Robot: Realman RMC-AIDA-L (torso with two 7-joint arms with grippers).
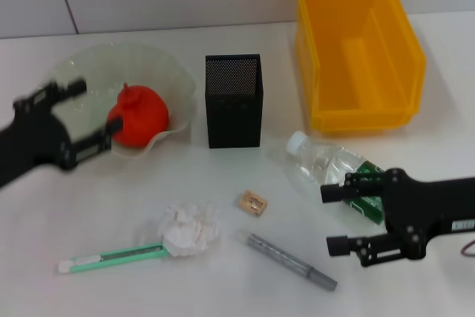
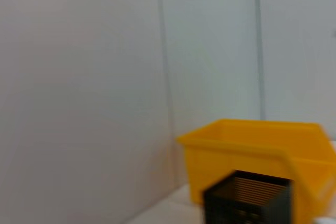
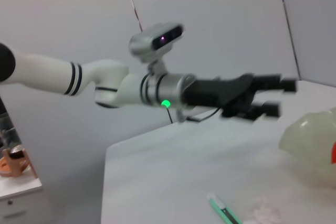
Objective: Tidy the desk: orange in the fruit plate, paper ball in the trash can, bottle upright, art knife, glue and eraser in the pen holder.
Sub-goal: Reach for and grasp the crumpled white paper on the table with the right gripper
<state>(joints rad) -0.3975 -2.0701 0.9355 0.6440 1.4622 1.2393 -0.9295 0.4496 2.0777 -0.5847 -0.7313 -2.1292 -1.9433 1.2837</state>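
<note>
The orange [image 1: 139,116] lies in the fruit plate [image 1: 89,64]. My left gripper [image 1: 90,114] is open just left of the orange, over the plate; it also shows in the right wrist view [image 3: 280,97]. The bottle [image 1: 320,162] lies on its side. My right gripper [image 1: 336,218] is open at the bottle's label end, with one finger over the label. The paper ball [image 1: 190,229], the green-white art knife [image 1: 111,257], the grey glue stick [image 1: 289,260] and the eraser [image 1: 251,202] lie on the desk. The pen holder [image 1: 233,100] and the trash can [image 1: 356,50] stand at the back.
The left wrist view shows the trash can [image 2: 252,153] and the pen holder [image 2: 247,200] against a white wall. The right wrist view shows the plate's rim [image 3: 307,140], the knife's tip [image 3: 223,211] and the table's far edge.
</note>
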